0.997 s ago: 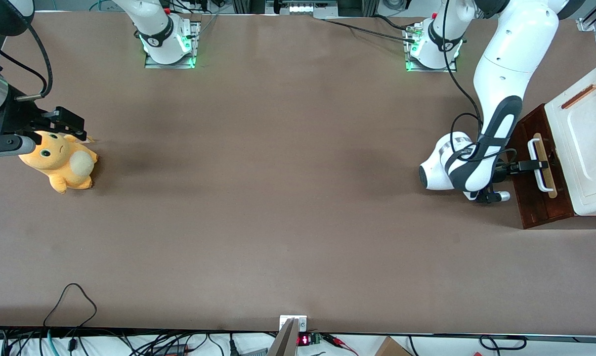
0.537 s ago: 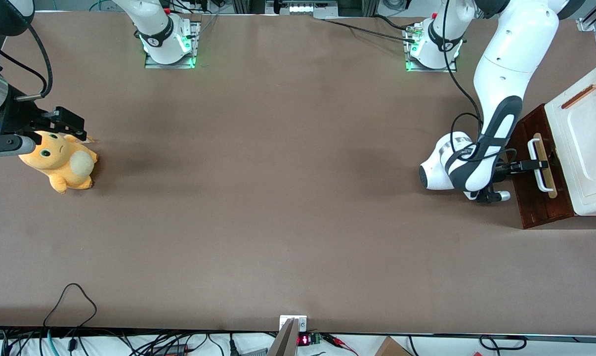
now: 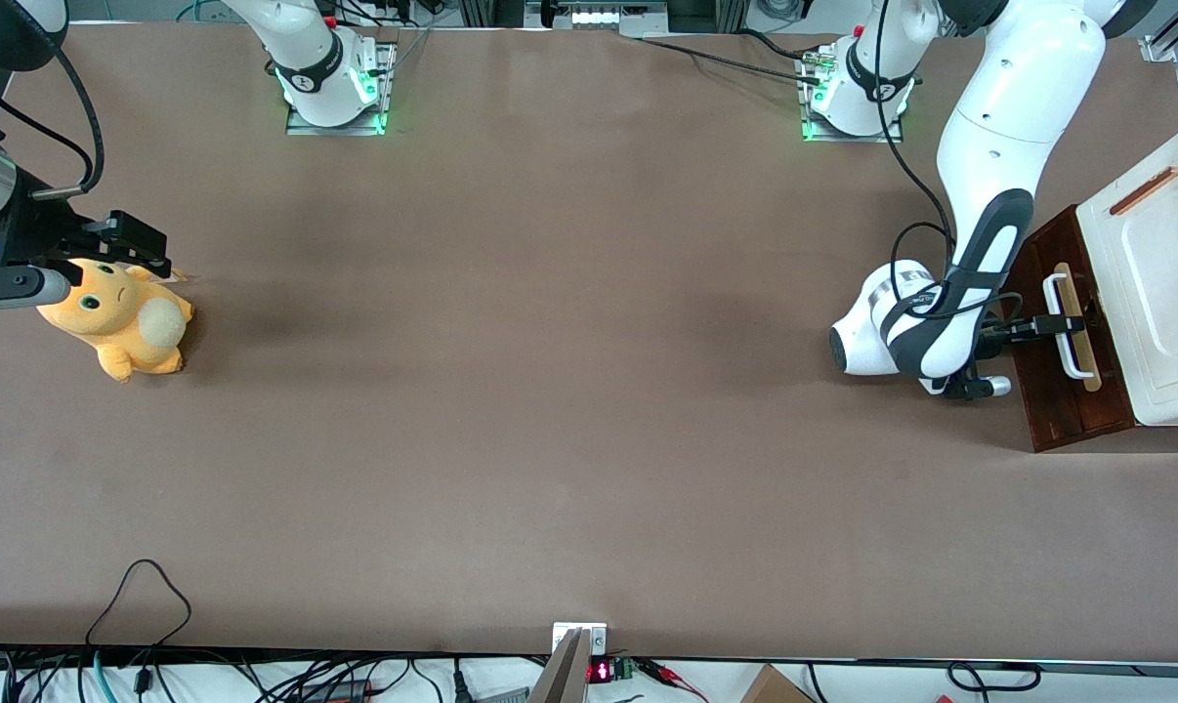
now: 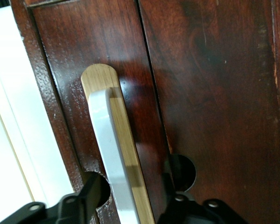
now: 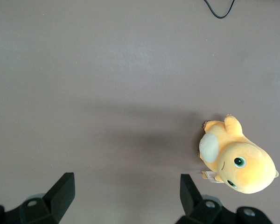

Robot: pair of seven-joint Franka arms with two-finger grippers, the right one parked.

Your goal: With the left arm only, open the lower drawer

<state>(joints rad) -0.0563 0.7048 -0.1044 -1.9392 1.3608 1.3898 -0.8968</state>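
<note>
Since a moment ago almost nothing has shifted: the left arm (image 3: 989,146) has edged very slightly toward the cabinet, and the drawer front looks no farther out. The brown table (image 3: 550,391) fills the scene. At the working arm's end stands the cabinet, its white boxy top (image 3: 1160,293) above the lower drawer (image 3: 1063,400), whose dark reddish-brown front faces the arm. The gripper (image 3: 1066,324) reaches level into that front. Its fingers (image 4: 84,203) are spread open, one on each side of the white loop handle (image 4: 109,154) and the pale wood strip (image 4: 126,140) it sits on, which run between them; nothing else stands near the fingers. Well apart, toward the parked arm's end, lies an orange plush toy (image 3: 120,317).
</note>
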